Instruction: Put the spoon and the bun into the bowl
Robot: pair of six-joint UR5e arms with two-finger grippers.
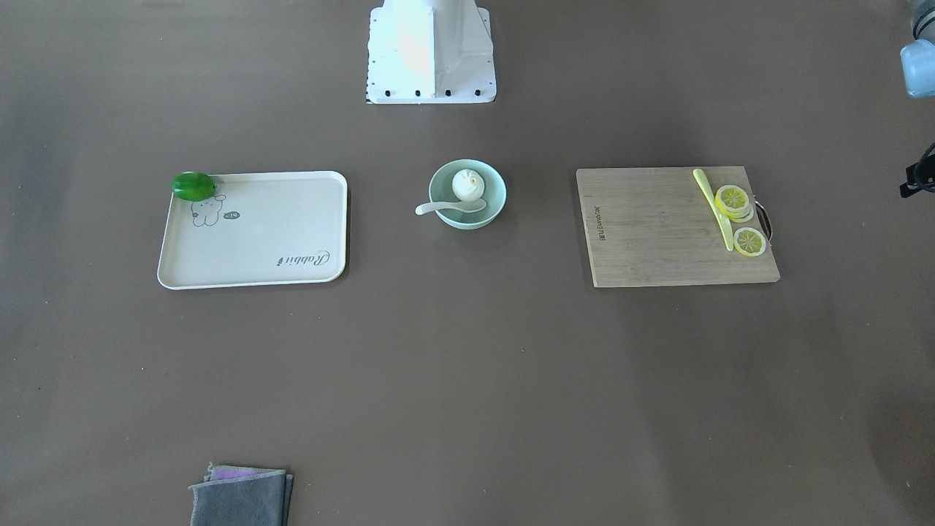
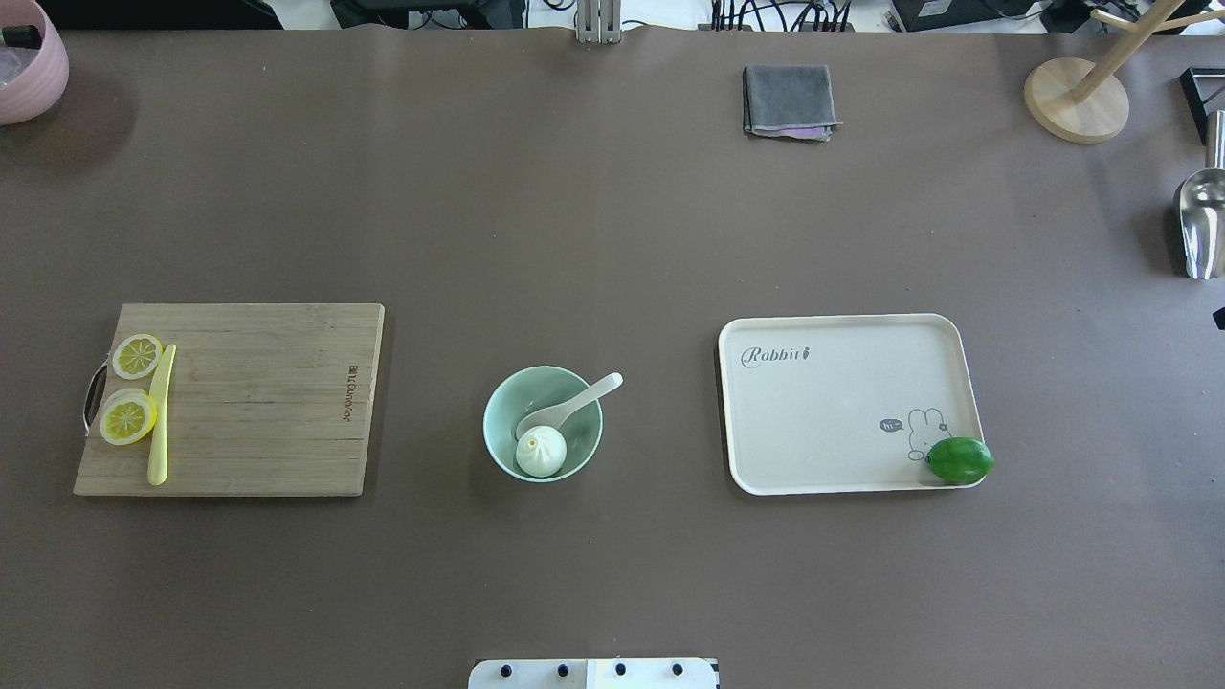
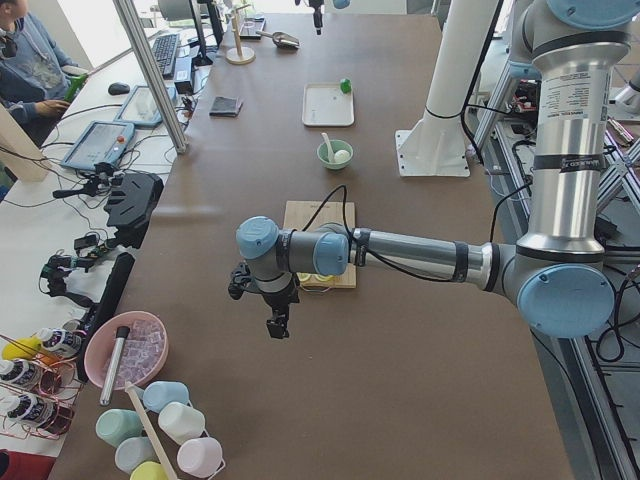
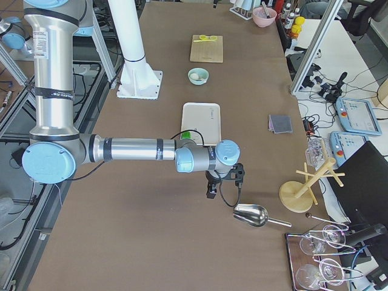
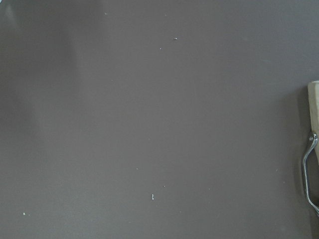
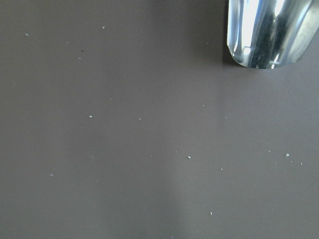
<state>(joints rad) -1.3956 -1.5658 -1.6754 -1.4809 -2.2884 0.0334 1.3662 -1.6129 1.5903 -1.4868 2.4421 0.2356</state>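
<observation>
The pale mint-green bowl [image 1: 492, 210] [image 2: 498, 421] stands mid-table. The white bun [image 1: 467, 184] [image 2: 541, 452] sits inside it. The white spoon [image 1: 445, 207] [image 2: 574, 407] lies with its scoop in the bowl and its handle over the rim. My left gripper [image 3: 277, 328] hangs over bare table beyond the cutting board, far from the bowl. My right gripper [image 4: 211, 194] hangs past the tray, near a metal scoop. Both show only in the side views, and both are open. The wrist views show no fingers.
A cream tray [image 2: 842, 421] holds a green lime [image 2: 960, 460]. A wooden cutting board [image 2: 258, 402] carries lemon slices [image 2: 129, 418] and a yellow-green knife [image 2: 160, 416]. A grey cloth [image 2: 788, 100], a metal scoop [image 2: 1201, 225], a wooden stand [image 2: 1077, 96] and a pink bowl [image 2: 24, 67] sit at the far edges.
</observation>
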